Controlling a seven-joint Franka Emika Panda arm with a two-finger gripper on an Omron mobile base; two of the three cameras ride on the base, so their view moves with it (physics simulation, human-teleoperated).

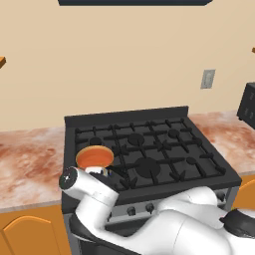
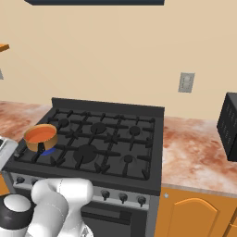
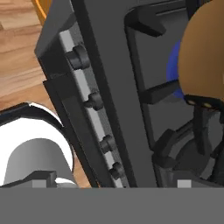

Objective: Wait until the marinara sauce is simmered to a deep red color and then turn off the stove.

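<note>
i see the flat orange marinara sauce (image 2: 40,134) in a small round tan saucepan (image 1: 93,157) on the wide black gas stove's (image 2: 102,139) front-left burner — blue flame beneath. my fingers stand wide apart, holding nothing, near the dark front knobs (image 3: 94,101).

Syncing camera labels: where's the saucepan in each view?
Left base view: saucepan left of centre, on the front-left burner of the stove, just above the arm's wrist.
Right base view: saucepan at the left edge, same burner, blue flame under it.
Hand view: saucepan at the upper right edge, seen from its tan side, dark handle pointing down.
Shared landmark: the stove's front knob row.
</note>
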